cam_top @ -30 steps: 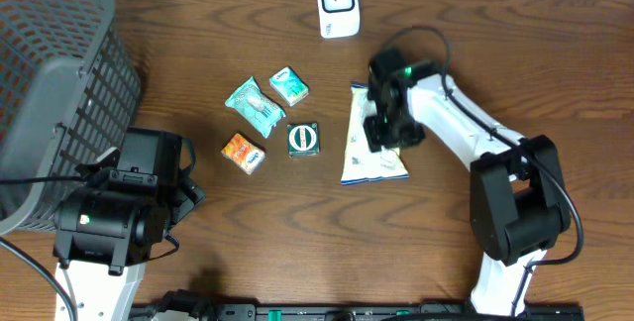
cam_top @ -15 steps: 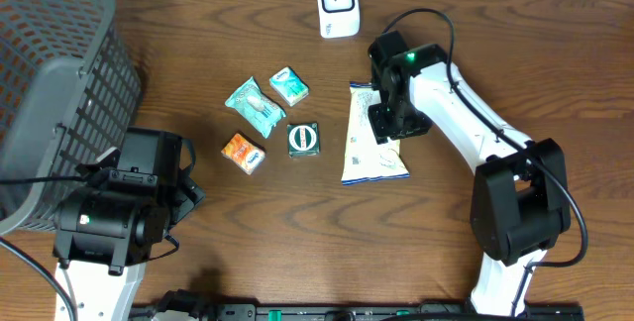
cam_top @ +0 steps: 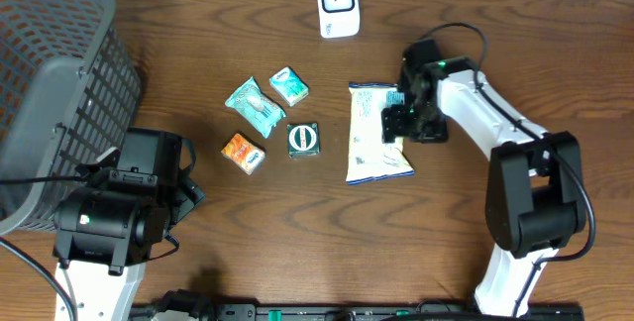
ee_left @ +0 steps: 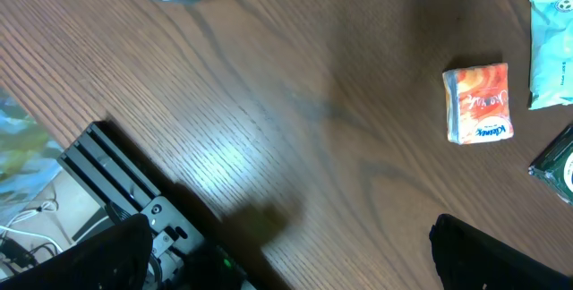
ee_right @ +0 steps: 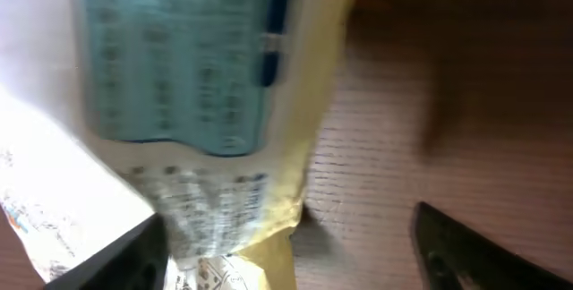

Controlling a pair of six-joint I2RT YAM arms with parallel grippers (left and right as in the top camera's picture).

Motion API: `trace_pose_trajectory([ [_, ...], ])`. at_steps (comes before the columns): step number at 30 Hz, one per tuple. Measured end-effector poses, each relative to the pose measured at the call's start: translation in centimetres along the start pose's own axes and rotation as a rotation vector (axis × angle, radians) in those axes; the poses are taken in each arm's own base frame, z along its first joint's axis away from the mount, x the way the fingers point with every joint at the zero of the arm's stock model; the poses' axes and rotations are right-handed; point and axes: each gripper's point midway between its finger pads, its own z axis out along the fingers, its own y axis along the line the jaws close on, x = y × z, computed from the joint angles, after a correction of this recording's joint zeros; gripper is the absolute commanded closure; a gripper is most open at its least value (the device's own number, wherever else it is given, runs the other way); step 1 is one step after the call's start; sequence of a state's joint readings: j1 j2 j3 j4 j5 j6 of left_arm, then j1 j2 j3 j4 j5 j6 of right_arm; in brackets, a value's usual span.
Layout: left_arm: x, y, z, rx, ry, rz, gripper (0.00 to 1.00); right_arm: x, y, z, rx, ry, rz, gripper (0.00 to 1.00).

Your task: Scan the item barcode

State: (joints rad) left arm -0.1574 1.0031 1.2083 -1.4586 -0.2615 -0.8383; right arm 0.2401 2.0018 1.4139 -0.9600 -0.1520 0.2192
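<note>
The item, a white, blue and yellow snack bag (cam_top: 374,135), lies flat on the brown table below the white scanner (cam_top: 338,4). My right gripper (cam_top: 396,121) hovers over the bag's right edge. In the right wrist view its jaws stand wide open (ee_right: 291,254), with the bag's yellow edge (ee_right: 179,84) between them and neither finger touching it. The print on the bag is blurred and no barcode can be made out. My left gripper (ee_left: 286,263) is open over bare wood at the front left, holding nothing.
A grey mesh basket (cam_top: 50,93) fills the far left. Left of the bag lie two teal packets (cam_top: 254,102) (cam_top: 289,85), an orange packet (cam_top: 243,153) and a dark green square packet (cam_top: 303,139). The left wrist view shows the orange packet (ee_left: 479,102) too.
My right gripper has opened and let go of the bag, and has moved right. The bag has shifted slightly right and lies flat. The left arm has not moved.
</note>
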Motion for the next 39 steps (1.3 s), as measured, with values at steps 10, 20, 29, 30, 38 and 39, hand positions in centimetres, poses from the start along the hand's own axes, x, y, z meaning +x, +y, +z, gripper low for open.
trace_pose_trajectory([
  [10, 0.0, 0.0, 0.0, 0.0, 0.0, 0.0, 0.02, 0.0, 1.2, -0.8, -0.227, 0.027, 0.007, 0.01],
  [20, 0.0, 0.0, 0.0, 0.0, 0.0, 0.0, 0.02, -0.3, 0.7, -3.8, -0.352, 0.058, 0.082, 0.01],
  [29, 0.0, 0.0, 0.0, 0.0, 0.0, 0.0, 0.03, -1.6, 0.0, -6.4, -0.288, -0.045, 0.051, 0.01],
  [30, 0.0, 0.0, 0.0, 0.0, 0.0, 0.0, 0.02, -1.8, -0.2, -6.4, -0.272, -0.053, 0.049, 0.01],
  [38, 0.0, 0.0, 0.0, 0.0, 0.0, 0.0, 0.02, -2.7, -1.6, -6.2, -0.193, -0.095, 0.046, 0.01],
  [39, 0.0, 0.0, 0.0, 0.0, 0.0, 0.0, 0.02, -2.8, -1.8, -6.2, -0.187, -0.101, 0.048, 0.01],
])
